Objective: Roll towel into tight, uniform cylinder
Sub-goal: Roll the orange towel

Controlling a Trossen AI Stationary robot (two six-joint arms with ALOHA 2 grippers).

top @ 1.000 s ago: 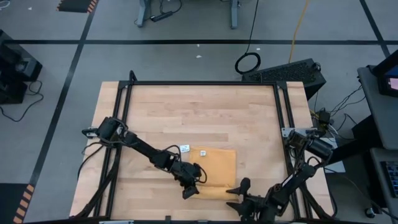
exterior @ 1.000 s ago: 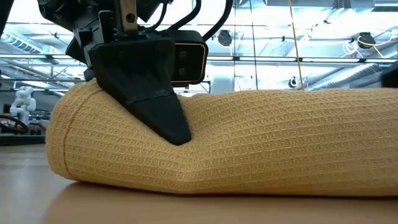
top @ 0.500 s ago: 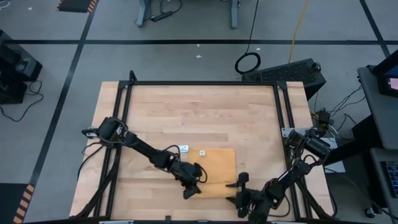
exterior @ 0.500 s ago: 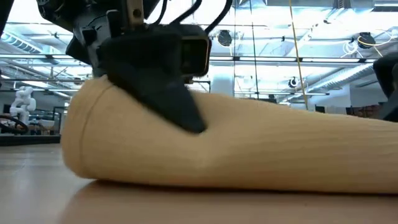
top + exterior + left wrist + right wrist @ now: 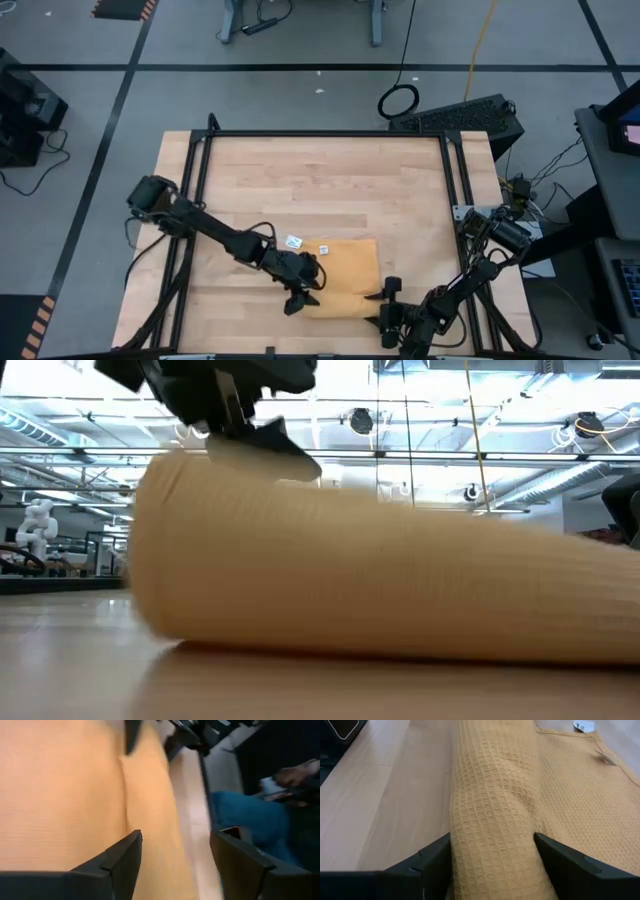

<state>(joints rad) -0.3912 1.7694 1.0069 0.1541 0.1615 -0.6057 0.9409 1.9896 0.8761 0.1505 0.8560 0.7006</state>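
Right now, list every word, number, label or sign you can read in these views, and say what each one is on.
No text reads for certain.
White label at the far edge of the towel: dark marks, perhaps digits, too small and cut off to read.
Small white tag on the flat part of the towel: too small to read.
White tag on the table beside the towel: marks too small to read.
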